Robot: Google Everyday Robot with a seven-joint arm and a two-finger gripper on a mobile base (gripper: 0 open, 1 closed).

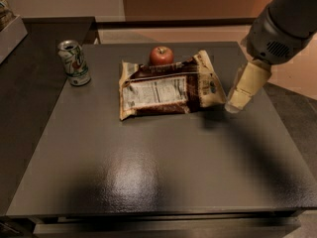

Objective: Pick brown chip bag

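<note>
We see the large crinkled foil chip bag (166, 86), dark brown with tan ends and a white label panel, lying flat on the table (148, 167), label side up. The claw (235, 103) hangs just beside one tan end.

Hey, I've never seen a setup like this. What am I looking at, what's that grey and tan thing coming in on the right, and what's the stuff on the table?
There is a single camera looking down at a dark table from above its near edge; where the camera is mounted is not known. The grey thing at the upper right is a robot's arm. The tan piece at its end is its gripper, the part that grabs things. On the table lies a brown chip bag, flat and crinkled, with its white label facing up. A red apple sits just behind the bag, and a drink can stands upright off to the left. The gripper hangs close to the bag's right end, and nothing shows in it, so the bag is not yet picked up.
</note>
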